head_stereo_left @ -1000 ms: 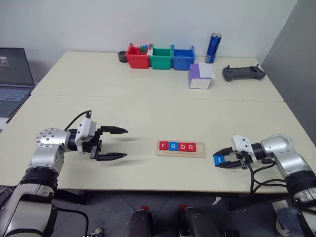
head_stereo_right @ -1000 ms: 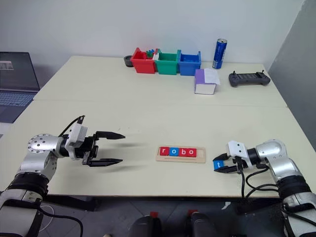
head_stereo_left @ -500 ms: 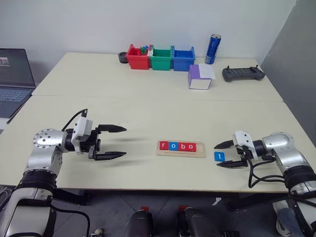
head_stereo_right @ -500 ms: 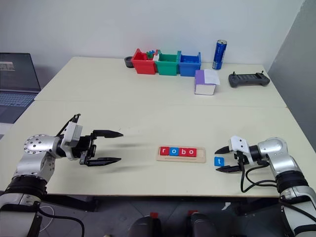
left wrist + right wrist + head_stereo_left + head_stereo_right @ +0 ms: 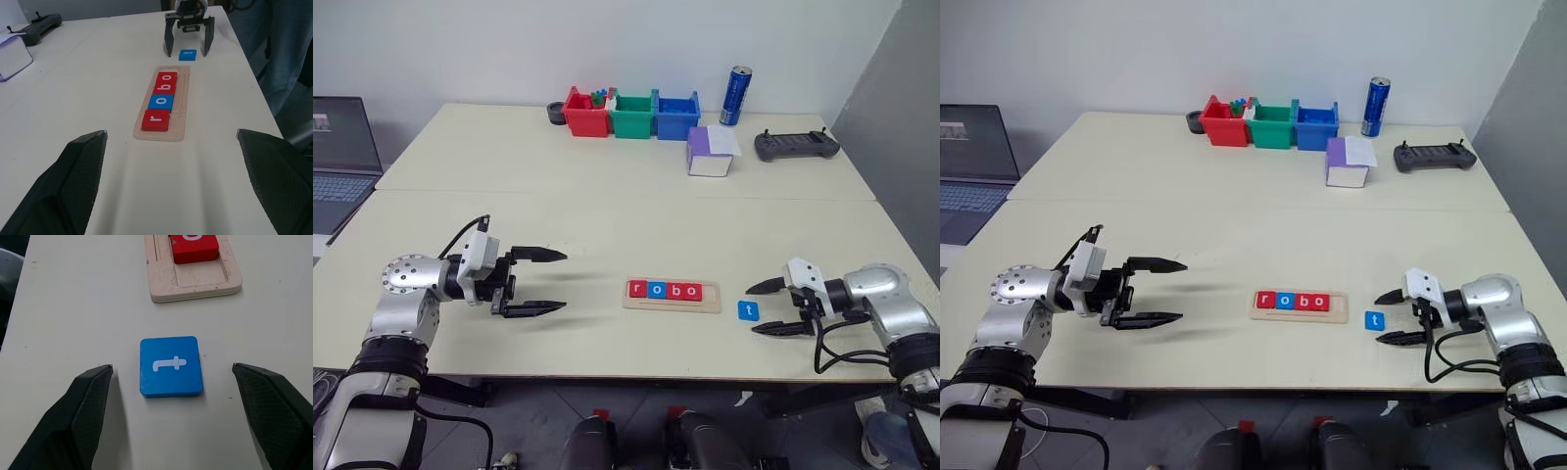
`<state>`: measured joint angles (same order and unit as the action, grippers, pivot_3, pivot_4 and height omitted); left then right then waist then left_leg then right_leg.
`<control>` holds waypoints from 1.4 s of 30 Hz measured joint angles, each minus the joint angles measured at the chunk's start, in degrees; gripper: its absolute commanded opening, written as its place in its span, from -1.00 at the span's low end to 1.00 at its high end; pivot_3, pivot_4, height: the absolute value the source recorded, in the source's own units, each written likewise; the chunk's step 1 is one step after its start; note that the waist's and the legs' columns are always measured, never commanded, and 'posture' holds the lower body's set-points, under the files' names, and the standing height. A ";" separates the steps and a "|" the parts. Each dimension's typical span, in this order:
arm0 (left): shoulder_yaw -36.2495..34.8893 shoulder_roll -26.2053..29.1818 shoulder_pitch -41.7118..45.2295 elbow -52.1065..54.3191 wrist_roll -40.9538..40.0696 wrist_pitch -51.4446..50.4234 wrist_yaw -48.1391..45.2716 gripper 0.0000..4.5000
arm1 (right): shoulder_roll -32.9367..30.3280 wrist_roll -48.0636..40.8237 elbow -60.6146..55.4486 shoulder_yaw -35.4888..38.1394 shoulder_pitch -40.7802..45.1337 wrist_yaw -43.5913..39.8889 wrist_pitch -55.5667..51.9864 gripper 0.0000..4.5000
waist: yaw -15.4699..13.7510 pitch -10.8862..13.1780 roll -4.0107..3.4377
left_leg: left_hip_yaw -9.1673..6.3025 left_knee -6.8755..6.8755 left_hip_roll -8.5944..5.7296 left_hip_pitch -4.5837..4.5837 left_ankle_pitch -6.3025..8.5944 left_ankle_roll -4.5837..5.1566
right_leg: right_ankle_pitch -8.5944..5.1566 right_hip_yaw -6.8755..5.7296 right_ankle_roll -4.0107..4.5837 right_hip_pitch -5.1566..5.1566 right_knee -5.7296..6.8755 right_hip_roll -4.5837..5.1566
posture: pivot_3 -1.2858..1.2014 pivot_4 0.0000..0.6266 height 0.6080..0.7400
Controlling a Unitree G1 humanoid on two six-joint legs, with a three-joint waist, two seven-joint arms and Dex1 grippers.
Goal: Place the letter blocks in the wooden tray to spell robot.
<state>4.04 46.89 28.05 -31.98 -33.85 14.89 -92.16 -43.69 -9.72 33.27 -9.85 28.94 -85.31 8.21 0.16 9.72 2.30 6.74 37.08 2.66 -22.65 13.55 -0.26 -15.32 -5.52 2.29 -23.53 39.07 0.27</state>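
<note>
The wooden tray lies near the table's front edge with several letter blocks in its groove reading r, o, b, o in red, blue, red, red. A blue t block lies flat on the table just right of the tray, also plain in the right wrist view. My right gripper is open just right of this block, its fingers apart from it. My left gripper hangs open well left of the tray, holding nothing.
Red, green and blue bins stand at the table's far edge with a blue can. A purple-and-white box, a black controller and a laptop at far left are also in view.
My right gripper opened and let go of the blue t block, which now lies on the table right of the tray; the gripper drew back slightly to the right. The left gripper stayed put.
</note>
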 measured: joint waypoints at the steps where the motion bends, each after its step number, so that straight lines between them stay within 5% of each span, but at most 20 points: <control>1: 0.00 0.00 -0.17 0.02 0.00 -0.14 0.00 1.00 | 0.06 0.13 0.37 0.00 0.07 0.29 0.45 0.85 | 0.00 0.00 0.00 | 0.01 0.00 0.00 0.00 0.00 0.00 | 0.00 0.01 0.00 0.00 0.00 0.00 | 0.03 -0.52 1.00; 4: 0.00 0.02 -0.64 0.26 0.00 -0.55 0.00 1.00 | 0.20 0.67 1.08 0.00 0.40 0.69 1.61 0.61 | -0.01 0.00 0.00 | 0.01 0.01 0.00 0.00 0.00 0.00 | 0.00 0.01 0.00 0.00 0.00 0.00 | 0.03 -0.52 1.00; 11: -0.02 0.09 -1.82 0.74 0.00 -0.57 0.00 1.00 | 0.15 0.75 1.95 0.07 0.70 0.74 2.20 -0.36 | -0.08 0.00 0.00 | 0.00 -0.01 -0.01 -0.02 0.00 0.00 | 0.00 0.00 0.00 0.00 -0.03 0.00 | 0.03 -0.52 1.00; 18: -0.02 0.09 -1.23 0.63 0.07 -0.50 0.00 1.00 | -0.05 0.62 0.75 0.07 0.62 0.32 0.83 -0.35 | -0.07 0.01 -0.01 | 0.00 -0.01 0.00 -0.02 0.00 0.00 | 0.00 0.01 0.00 0.00 -0.02 0.00 | 0.03 -0.52 1.00; 27: -0.05 -0.73 -0.75 0.48 0.41 -0.48 0.00 1.00 | 3.50 -3.02 -15.89 0.18 7.03 3.46 -15.56 -0.35 | 0.05 0.04 -0.07 | -0.04 -0.02 0.03 -0.05 0.00 -0.01 | 0.00 -0.05 0.01 -0.07 0.03 -0.01 | 0.03 -0.52 1.00; 42: -2.32 -1.65 -3.00 1.14 1.40 -0.63 0.00 1.00 | 4.10 2.51 -8.26 -3.99 7.67 2.31 -13.18 -0.35 | -0.03 0.05 -0.08 | 0.02 0.01 -0.07 -0.23 0.00 0.01 | 0.00 -0.04 0.01 -0.22 0.01 0.12 | 0.03 -0.52 1.00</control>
<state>1.72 45.25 25.05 -30.84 -32.45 14.26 -92.16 -39.59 -7.21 25.01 -13.84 36.61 -82.99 -4.97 0.13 9.78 2.22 6.76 37.09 2.59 -22.88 13.55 -0.25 -15.33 -5.57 2.31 -23.75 39.09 0.38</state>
